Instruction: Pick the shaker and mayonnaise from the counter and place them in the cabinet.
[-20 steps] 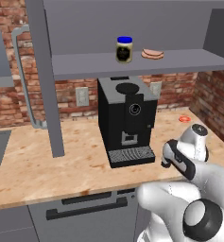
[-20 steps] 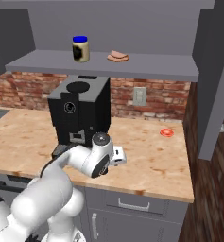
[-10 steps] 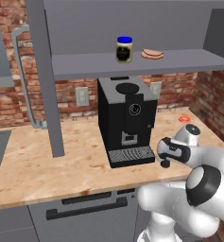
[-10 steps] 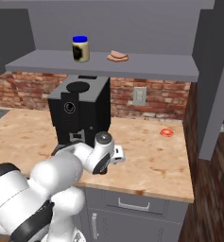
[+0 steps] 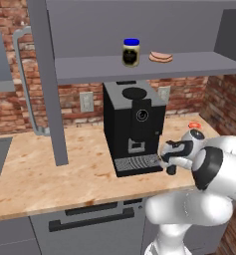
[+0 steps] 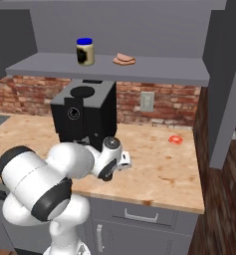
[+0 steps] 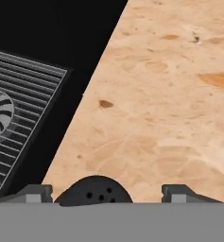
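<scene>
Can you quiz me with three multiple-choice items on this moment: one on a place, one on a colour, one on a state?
1. Where is the mayonnaise jar?
A. on the cabinet shelf
B. on the counter by the sink
C. on top of the coffee machine

2. What colour is the jar's lid?
A. red
B. blue
C. white

3. How does the end effector stand to the shaker?
A. shut tight on it and lifted high
B. far from it, up at the shelf
C. low over the counter, a finger on each side of the shaker top

Answers: 1 A, the jar stands on the shelf beside a pinkish food item. 2 B, the lid is blue in both base views. 3 C, the hand view shows the black holed top between the two fingertips, next to the coffee machine.
</scene>
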Robot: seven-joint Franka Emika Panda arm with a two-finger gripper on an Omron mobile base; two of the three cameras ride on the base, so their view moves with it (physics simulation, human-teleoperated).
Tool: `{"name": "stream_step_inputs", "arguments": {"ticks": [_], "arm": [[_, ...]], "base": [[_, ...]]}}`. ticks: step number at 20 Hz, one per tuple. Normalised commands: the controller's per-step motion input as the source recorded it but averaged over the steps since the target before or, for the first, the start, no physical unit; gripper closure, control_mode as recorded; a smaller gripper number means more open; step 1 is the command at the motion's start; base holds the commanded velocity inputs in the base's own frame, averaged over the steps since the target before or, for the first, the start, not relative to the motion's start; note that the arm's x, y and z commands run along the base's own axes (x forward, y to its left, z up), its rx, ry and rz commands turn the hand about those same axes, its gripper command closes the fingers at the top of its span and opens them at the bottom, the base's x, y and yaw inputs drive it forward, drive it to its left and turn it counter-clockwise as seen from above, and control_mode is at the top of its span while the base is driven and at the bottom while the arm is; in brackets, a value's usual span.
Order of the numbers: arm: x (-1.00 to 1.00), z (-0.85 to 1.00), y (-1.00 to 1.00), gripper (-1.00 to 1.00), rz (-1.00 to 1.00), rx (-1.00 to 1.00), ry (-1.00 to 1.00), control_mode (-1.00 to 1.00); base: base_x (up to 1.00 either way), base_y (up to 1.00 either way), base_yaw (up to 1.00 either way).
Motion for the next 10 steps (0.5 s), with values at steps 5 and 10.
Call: {"name": "stream_step_inputs", "arguments": {"ticks": [5, 10], "arm": [[0.13, -0.49, 0.04, 1.00, 0.05, 0.00, 0.00, -1.00], [0.00, -0.41, 0.03, 1.00, 0.06, 0.00, 0.00, -1.00]], "base": [[0.00, 0.00, 0.00], [0.00, 0.00, 0.00]]}}
